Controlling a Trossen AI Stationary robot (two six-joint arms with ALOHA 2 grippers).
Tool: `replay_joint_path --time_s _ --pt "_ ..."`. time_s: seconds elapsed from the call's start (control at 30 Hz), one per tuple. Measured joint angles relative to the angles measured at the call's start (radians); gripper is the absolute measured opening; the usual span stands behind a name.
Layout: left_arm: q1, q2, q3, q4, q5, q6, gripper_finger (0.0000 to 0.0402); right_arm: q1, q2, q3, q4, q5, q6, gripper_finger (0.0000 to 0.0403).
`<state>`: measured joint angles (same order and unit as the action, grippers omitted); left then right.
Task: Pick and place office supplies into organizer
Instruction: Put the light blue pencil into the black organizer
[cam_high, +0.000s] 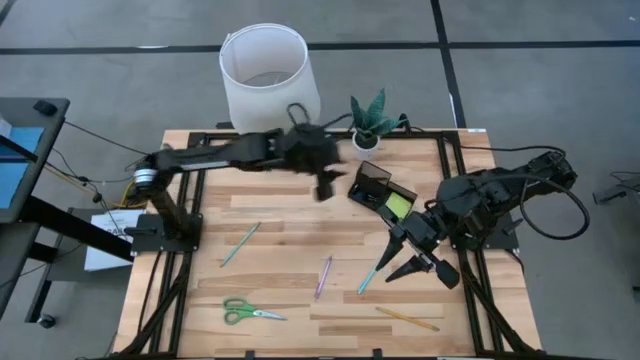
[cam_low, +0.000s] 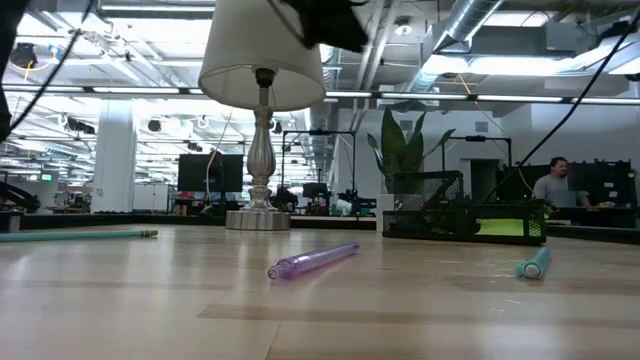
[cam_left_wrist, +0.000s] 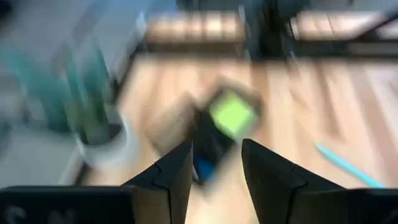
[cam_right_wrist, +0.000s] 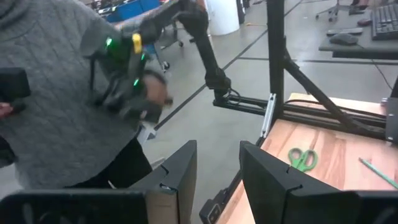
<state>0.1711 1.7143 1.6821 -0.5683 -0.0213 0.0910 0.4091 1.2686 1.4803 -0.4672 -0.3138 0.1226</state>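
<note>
Left gripper, fingers parted and empty, at upper centre beside the organizer; right gripper, released, lower right.

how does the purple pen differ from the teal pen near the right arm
In the high view the purple pen lies free mid-table, clear of both arms; the teal pen lies just right of it, its far end by the right end effector. In the low view the purple pen shows nearly side-on, the teal pen almost end-on. Both are slim and flat on the table.
</note>
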Motion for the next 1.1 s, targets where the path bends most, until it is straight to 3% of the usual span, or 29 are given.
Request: replay_joint_path --time_s 0.17,0.33,0.43,0.6,0.67,0.83,1.1 --pt "-0.038 -0.114 -0.001 -0.424 0.025 -0.246 0.0132 -0.030 0.000 0.000 0.002 0.000 -0.001 0.0113" --pt "-0.091 -0.130 -0.002 -0.837 -0.066 -0.487 0.0128 -0.073 0.000 0.000 0.004 0.000 0.000 0.0113" --pt "-0.109 -0.130 -0.042 -1.012 -0.079 -0.535 0.0121 -0.084 0.000 0.000 0.004 -0.003 0.000 0.0113" --pt "-0.102 -0.175 -0.246 -0.922 0.146 -0.436 0.0109 -0.082 0.000 0.000 0.004 -0.003 0.000 0.0113" --pt "-0.095 -0.197 -0.354 -0.879 0.192 -0.406 0.0104 -0.076 0.000 0.000 0.002 -0.003 0.000 0.0113" --pt "-0.050 -0.230 -0.604 -0.740 0.173 -0.532 0.0096 -0.058 0.000 0.000 -0.001 -0.002 -0.013 0.0113" --pt "-0.019 -0.229 -0.853 -0.226 0.162 -0.812 0.0093 -0.058 0.001 0.000 -0.001 0.001 -0.072 0.0113"
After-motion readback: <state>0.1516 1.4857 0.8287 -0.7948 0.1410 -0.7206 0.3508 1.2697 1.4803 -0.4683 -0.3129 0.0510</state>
